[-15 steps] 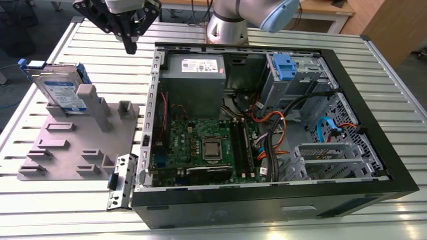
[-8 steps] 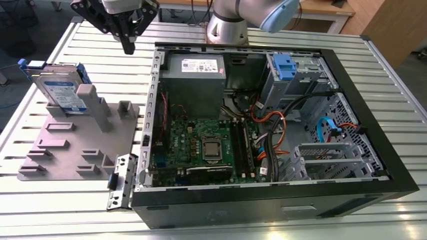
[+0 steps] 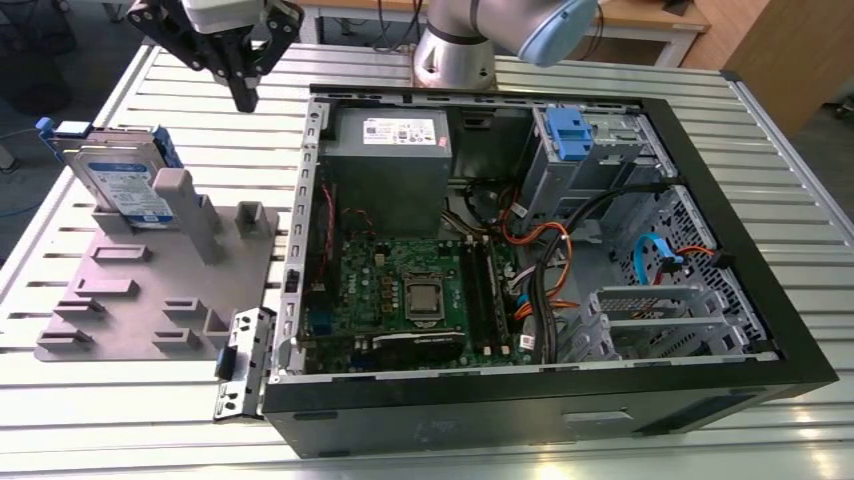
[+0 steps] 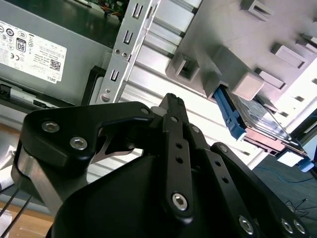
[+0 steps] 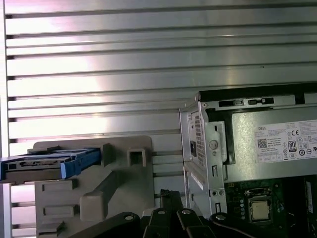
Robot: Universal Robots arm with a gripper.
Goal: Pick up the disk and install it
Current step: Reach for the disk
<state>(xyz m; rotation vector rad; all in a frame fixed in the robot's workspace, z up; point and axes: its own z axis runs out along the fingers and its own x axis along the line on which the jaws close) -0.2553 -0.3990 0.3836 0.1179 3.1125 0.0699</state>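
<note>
Exterior view: the black, angular gripper [image 3: 244, 98] hangs above the ribbed aluminium counter [image 3: 134, 420], its fingers pressed together on nothing, at the far left of the exterior view. Just nearer than it, the disk [image 3: 118, 185] stands on edge in a slot of a matte grey plastic fixture [image 3: 147, 300] studded with blocky posts. It is a flat silver slab with a white and blue label and blue rails. On the exterior view's right lies the open black computer case [image 3: 534, 412], showing a green motherboard [image 3: 400, 290] and a boxy grey metal power supply [image 3: 387, 150].

In the first wrist view the disk [image 5: 49, 163] shows edge-on, thin, with a blue rail. In the second wrist view its glossy silver face [image 4: 260, 119] shows behind a fixture post, beyond the bolted finger links of the gripper [image 4: 172, 99].
</note>
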